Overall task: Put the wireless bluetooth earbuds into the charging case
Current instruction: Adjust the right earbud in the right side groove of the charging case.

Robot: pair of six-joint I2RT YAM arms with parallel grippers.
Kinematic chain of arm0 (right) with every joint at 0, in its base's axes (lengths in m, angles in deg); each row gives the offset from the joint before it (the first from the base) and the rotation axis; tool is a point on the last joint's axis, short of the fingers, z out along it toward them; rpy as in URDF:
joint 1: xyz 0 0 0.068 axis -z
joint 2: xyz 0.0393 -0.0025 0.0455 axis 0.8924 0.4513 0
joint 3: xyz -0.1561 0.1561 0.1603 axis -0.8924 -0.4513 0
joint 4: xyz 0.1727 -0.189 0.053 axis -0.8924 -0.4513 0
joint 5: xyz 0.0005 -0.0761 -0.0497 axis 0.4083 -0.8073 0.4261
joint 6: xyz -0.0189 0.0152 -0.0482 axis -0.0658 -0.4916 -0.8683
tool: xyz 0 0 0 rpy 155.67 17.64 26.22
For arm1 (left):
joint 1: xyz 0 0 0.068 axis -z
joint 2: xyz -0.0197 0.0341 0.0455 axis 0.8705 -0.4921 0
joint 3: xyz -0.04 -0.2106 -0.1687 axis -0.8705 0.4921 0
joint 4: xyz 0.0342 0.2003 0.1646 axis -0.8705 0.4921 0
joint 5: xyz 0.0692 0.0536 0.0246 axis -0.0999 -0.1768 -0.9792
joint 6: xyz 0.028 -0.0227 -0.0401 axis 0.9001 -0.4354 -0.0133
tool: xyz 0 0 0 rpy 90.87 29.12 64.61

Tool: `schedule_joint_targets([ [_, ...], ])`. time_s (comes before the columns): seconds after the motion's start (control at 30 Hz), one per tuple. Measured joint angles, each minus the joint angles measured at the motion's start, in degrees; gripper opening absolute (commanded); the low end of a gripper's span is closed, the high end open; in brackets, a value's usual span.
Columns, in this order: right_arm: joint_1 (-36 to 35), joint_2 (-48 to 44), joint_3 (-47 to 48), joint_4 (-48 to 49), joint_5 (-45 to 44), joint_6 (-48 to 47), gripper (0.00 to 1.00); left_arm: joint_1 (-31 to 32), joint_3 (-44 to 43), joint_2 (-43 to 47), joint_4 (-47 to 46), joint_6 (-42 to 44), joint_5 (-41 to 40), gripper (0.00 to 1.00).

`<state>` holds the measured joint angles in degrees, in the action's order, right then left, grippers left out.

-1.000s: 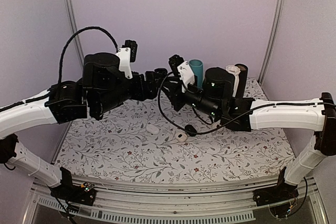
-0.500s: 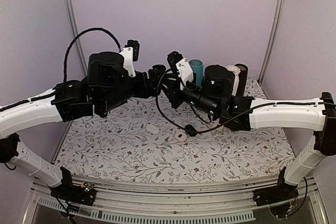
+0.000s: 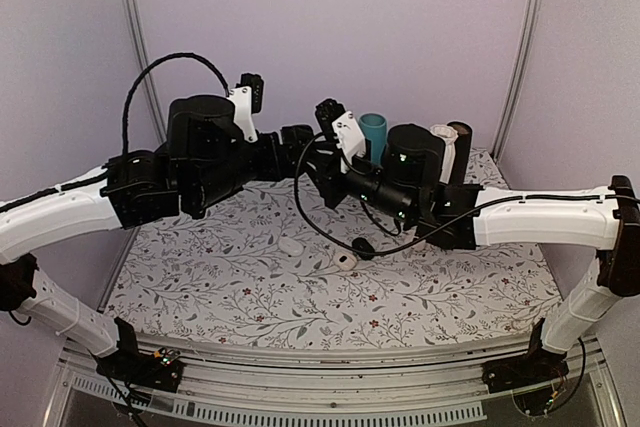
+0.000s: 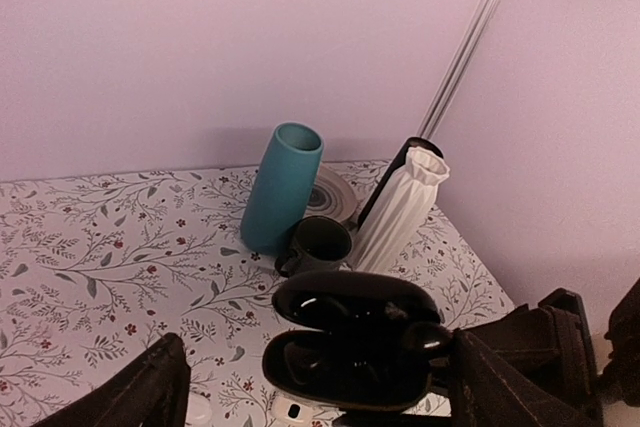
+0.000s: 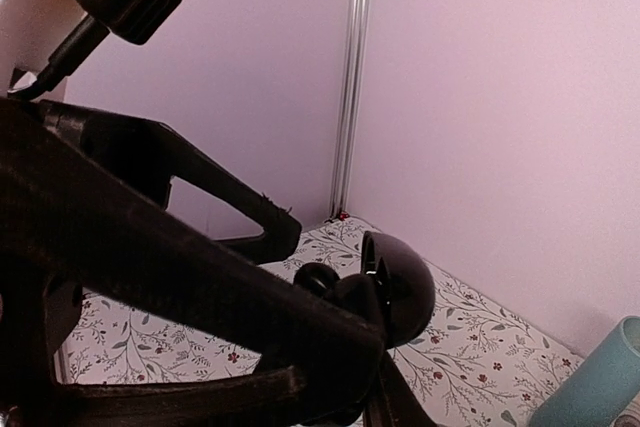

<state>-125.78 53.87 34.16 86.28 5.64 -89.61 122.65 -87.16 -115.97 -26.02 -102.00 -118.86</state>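
Both arms are raised above the flowered cloth and their grippers meet in mid-air. My left gripper (image 3: 298, 142) (image 4: 330, 392) is spread wide before the open black charging case (image 4: 350, 362), with its lid (image 4: 355, 297) up and its inside facing the left wrist camera. My right gripper (image 3: 320, 159) (image 5: 365, 347) holds the case by its right end. In the right wrist view a small dark knob sits just left of the case's domed shell (image 5: 405, 292). The case's inside is too dark to show any bud. In the top view the case is hidden among black fingers.
A teal vase (image 4: 283, 187), a dark mug (image 4: 318, 244), a white ribbed vase (image 4: 405, 207) and a spiral-patterned plate (image 4: 332, 192) stand at the back right. Two small white pieces (image 3: 291, 245) (image 3: 346, 262) and a small black piece (image 3: 363, 245) lie mid-cloth. A black cable (image 3: 315, 217) hangs under the right gripper.
My left arm has moved a little to the right. My right gripper has edged left. The two grippers are still together.
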Motion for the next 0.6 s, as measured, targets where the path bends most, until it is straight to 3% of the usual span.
schedule_joint_targets([
  [0.6, -0.33, 0.7, 0.31, -0.2, 0.0, 0.0, 0.03, -1.51, 0.24, -0.28, -0.61, -1.2, 1.75, 0.8],
])
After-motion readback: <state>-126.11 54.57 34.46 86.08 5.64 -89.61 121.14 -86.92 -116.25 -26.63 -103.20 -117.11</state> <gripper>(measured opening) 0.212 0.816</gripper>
